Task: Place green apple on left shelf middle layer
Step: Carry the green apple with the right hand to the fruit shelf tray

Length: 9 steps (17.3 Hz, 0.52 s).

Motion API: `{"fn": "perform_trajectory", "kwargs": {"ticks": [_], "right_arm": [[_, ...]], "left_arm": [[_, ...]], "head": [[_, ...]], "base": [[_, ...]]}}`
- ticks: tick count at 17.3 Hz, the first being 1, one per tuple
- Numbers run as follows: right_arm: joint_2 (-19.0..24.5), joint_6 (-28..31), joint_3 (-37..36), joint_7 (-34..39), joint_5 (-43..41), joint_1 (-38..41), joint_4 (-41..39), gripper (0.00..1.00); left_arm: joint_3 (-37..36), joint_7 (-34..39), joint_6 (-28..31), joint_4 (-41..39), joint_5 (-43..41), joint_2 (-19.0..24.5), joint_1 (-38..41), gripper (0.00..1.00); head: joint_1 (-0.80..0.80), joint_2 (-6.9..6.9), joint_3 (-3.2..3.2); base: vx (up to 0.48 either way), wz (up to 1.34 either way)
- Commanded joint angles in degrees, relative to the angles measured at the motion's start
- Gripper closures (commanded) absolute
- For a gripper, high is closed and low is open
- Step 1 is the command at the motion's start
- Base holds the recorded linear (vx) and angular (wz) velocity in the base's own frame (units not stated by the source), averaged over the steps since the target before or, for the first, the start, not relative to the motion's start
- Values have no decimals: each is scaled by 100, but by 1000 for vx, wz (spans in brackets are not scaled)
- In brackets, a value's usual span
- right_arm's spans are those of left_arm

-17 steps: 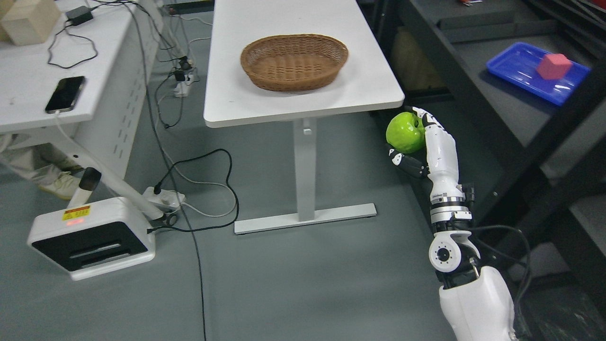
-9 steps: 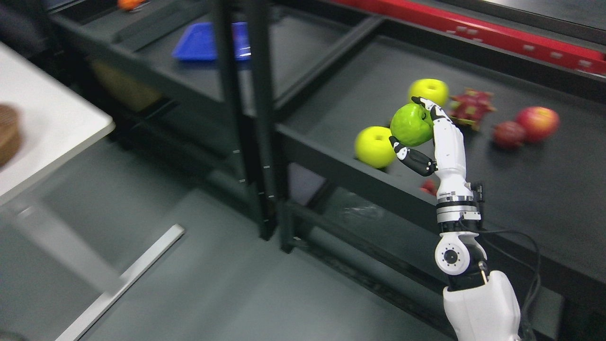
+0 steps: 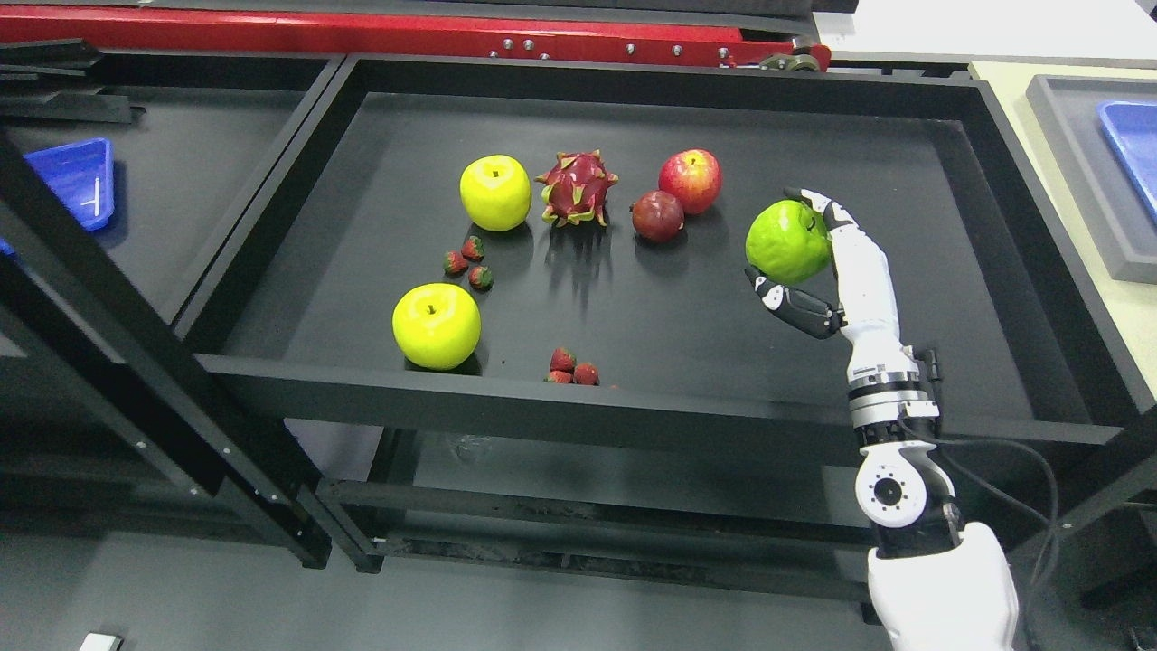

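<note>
Head view looked down on a black shelf (image 3: 904, 117) with a raised rim, a red beam (image 3: 407, 32) running behind its back edge and grey floor below its front edge. On the shelf lay two yellow apples, one (image 3: 494, 192) toward the back and one (image 3: 437, 325) near the front left corner, with a dragon fruit (image 3: 577, 188), a dark red fruit (image 3: 657, 216) and a red apple (image 3: 691, 181) in a row toward the back, and small strawberries (image 3: 467, 260) between the yellow apples and more (image 3: 573, 369) against the front rim. A blue tray (image 3: 77, 181) sat on the neighbouring shelf to the left. The right hand (image 3: 827, 271) rose from the lower right over the front rim, its fingers curled around the green apple (image 3: 787, 241), thumb underneath, held above the right part of the shelf. The shelf surface to the right of the hand, up to the right rim, lay bare, as did the middle between the fruit row and the front strawberries.
</note>
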Motion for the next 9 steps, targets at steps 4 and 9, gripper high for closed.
{"fn": "perform_trajectory", "kwargs": {"ticks": [4, 9], "right_arm": [[-123, 31, 384, 769, -37, 123, -102, 99], [-53, -4, 1640, 1369, 24, -175, 205, 98]], "left_arm": [[0, -4, -7, 9, 0, 100, 0, 0], [0, 5, -7, 1, 0, 100, 0, 0]], "head": [[0, 0, 0], [0, 0, 0]], "base": [[227, -140], [226, -21]]}}
